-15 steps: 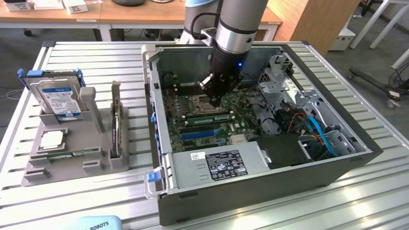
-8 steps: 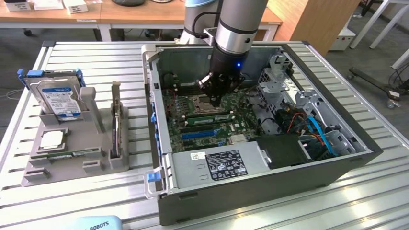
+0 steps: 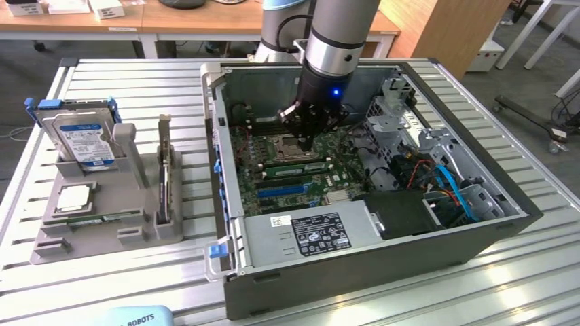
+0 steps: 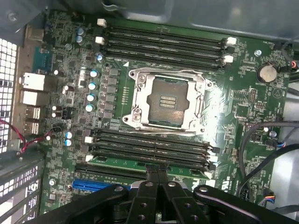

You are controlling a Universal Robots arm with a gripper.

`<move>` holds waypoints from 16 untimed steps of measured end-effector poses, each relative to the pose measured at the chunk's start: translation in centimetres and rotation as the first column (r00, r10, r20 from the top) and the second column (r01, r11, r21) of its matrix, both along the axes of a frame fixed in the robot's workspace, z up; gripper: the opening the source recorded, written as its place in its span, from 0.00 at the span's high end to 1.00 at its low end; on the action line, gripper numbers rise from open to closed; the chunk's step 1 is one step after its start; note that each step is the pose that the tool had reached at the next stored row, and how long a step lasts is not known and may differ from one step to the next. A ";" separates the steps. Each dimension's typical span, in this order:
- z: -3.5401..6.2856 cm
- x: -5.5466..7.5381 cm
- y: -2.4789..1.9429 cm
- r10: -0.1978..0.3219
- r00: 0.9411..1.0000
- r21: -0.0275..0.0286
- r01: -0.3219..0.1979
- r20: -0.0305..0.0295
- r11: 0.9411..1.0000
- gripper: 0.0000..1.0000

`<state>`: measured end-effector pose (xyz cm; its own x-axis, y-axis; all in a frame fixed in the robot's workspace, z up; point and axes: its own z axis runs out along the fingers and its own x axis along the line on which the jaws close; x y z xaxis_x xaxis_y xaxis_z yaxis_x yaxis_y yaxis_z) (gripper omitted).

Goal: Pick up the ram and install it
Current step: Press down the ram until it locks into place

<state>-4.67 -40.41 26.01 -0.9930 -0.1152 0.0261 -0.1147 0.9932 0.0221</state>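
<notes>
We think the step now is the push-in part: the ram (image 3: 292,165) is already inside the PC case (image 3: 363,261), lying in a slot on the green board. In the exterior view it sits at approx 6 o'clock from the silver chip socket (image 3: 282,144). The gripper (image 3: 306,146) hangs right over it w/ its two black fingers pressed tight together & nothing held between them. In the wrist view the tips seem to rest on the top edge of the stick, but we can't be sure they touch. We can't tell if the stick is fully clicked in. We guess this step needs a straight, even push down, so both ends sink into the slot and the stick doesn't tip. The ram is thin, flat & green, long like a ruler, prob. stiff but easy to snap. The black slots (image 4: 154,144) beside it are long, narrow plastic grooves w/ small white clips (image 4: 88,139) at the ends. The socket is a shiny square metal frame. The case is hard grey metal. At 9 o'clock from the case stands a grey plastic tray (image 3: 100,234) holding a hard drive (image 3: 81,139).
</notes>
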 end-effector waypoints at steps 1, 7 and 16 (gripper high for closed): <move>0.00 0.0 0.00 -0.004 1.000 0.000 0.004 0.000 1.000 0.90; 0.00 0.0 0.00 -0.009 1.000 0.000 0.009 0.000 1.000 0.90; 0.00 0.0 0.00 -0.025 1.000 0.000 0.025 0.000 1.000 0.90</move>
<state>-4.67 -40.42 26.01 -0.9955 -0.0908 0.0262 -0.0903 0.9957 0.0220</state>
